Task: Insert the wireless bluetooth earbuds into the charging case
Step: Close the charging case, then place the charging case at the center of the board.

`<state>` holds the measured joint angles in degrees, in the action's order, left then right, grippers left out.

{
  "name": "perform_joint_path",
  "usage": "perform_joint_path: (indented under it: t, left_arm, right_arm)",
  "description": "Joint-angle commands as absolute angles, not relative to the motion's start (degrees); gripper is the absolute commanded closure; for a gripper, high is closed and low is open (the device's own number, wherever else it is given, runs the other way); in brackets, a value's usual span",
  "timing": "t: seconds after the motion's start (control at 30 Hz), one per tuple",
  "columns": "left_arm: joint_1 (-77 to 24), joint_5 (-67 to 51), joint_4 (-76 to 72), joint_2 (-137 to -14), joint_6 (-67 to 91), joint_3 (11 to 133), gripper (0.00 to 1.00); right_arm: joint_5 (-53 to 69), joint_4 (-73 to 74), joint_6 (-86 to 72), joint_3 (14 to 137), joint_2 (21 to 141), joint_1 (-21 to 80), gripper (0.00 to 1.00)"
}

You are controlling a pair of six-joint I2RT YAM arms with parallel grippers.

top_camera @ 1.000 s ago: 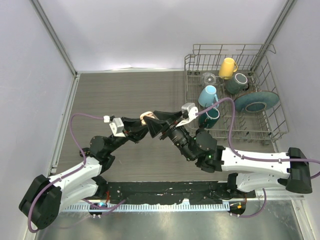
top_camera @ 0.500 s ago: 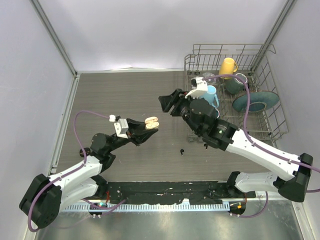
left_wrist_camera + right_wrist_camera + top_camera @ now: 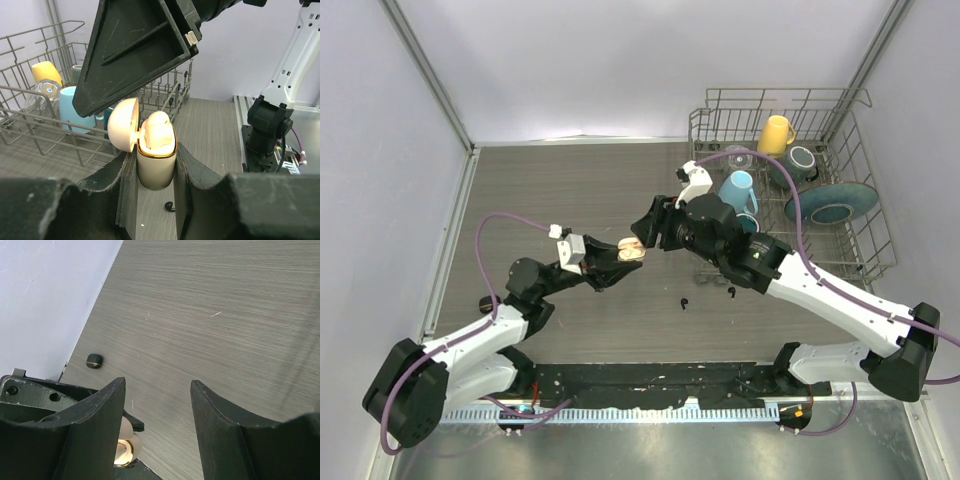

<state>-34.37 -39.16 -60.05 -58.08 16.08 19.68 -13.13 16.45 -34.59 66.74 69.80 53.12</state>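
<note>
Above the middle of the table [image 3: 570, 190], the left gripper [image 3: 620, 257] is clamped on the cream charging case [image 3: 156, 172], holding it clear of the surface with its mouth up and its lid [image 3: 122, 125] swung open to the left. A cream earbud [image 3: 157, 132] stands in the well, its head proud of the rim; whether a second lies beside it cannot be told. The right gripper [image 3: 157, 385] hovers just beyond the case with jaws spread wide and nothing between them. Two black earbuds [image 3: 685, 303] lie loose on the table, to the right of and nearer than the case, short of the dish rack [image 3: 692, 170]. Assessment: the step in hand appears to be closing the case's lid. Recommended: one right fingertip should push the open lid over from its outer side until it shuts, while the left grip only steadies. Push the open lid gently, since a sideways knock could twist the case in the jaws or tip the earbud out.
</note>
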Motion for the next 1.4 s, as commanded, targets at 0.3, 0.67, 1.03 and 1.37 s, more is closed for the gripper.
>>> perform_joint_path:
  t: [0.3, 0.67, 1.03, 1.37]
  left_arm:
    - [-34.4, -39.8, -61.5, -59.1, 16.3, 22.2, 1.00]
    - [-34.4, -38.0, -61.1, -59.9, 17.2, 22.3, 1.00]
    - [-34.2, -23.4, -33.1, -60.6, 31.0, 31.3, 0.92]
    - [-34.2, -28.6, -23.1, -77.6, 39.7, 39.7, 1.00]
  right_arm:
    - [-8.9, 17.6, -33.5, 66.1, 67.3, 52.8, 0.40]
    - [-9.8, 17.6, -34.4, 63.0, 64.9, 52.8, 0.40]
    - [-29.0, 18.5, -40.0, 57.0, 55.7, 52.8, 0.39]
    - [-35.0, 18.7, -40.6, 53.2, 49.4, 52.6, 0.39]
